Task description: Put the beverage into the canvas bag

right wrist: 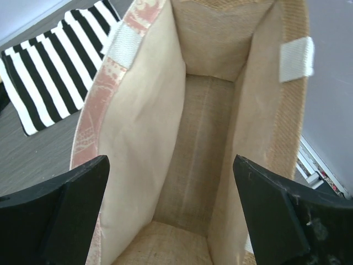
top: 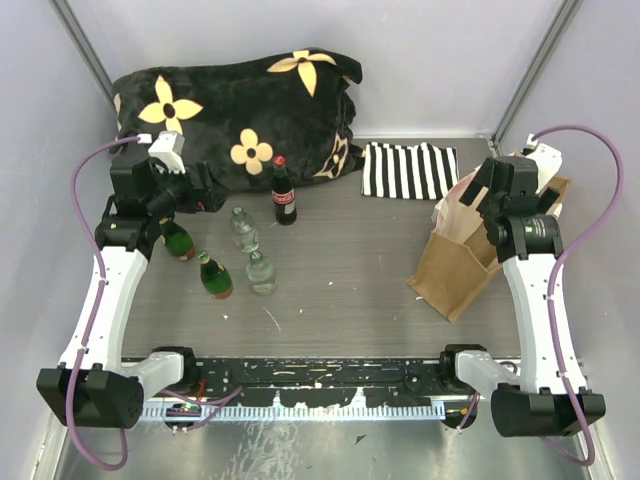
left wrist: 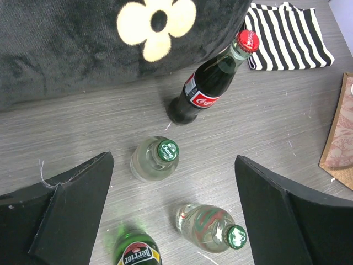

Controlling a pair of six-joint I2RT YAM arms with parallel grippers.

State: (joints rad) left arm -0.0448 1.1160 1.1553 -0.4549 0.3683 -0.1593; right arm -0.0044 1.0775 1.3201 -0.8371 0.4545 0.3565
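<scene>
Several bottles stand on the grey table: a cola bottle (top: 285, 192) with a red cap, two clear bottles (top: 244, 228) (top: 261, 272) with green caps, and two green bottles (top: 179, 240) (top: 214, 276). My left gripper (top: 200, 198) is open and empty above them. Its wrist view shows the cola bottle (left wrist: 207, 88), a clear Chang bottle (left wrist: 154, 160), a second clear bottle (left wrist: 209, 226) and a green Perrier bottle (left wrist: 135, 254) below the gripper (left wrist: 174, 163). The tan canvas bag (top: 455, 260) stands at the right. My right gripper (top: 482, 195) is open over its mouth (right wrist: 171, 160); the bag's inside (right wrist: 198, 165) holds nothing.
A black cushion with cream flowers (top: 235, 110) lies at the back left, close behind the bottles. A black-and-white striped cloth (top: 408, 170) lies at the back centre, next to the bag; it also shows in the right wrist view (right wrist: 49, 72). Walls close in both sides.
</scene>
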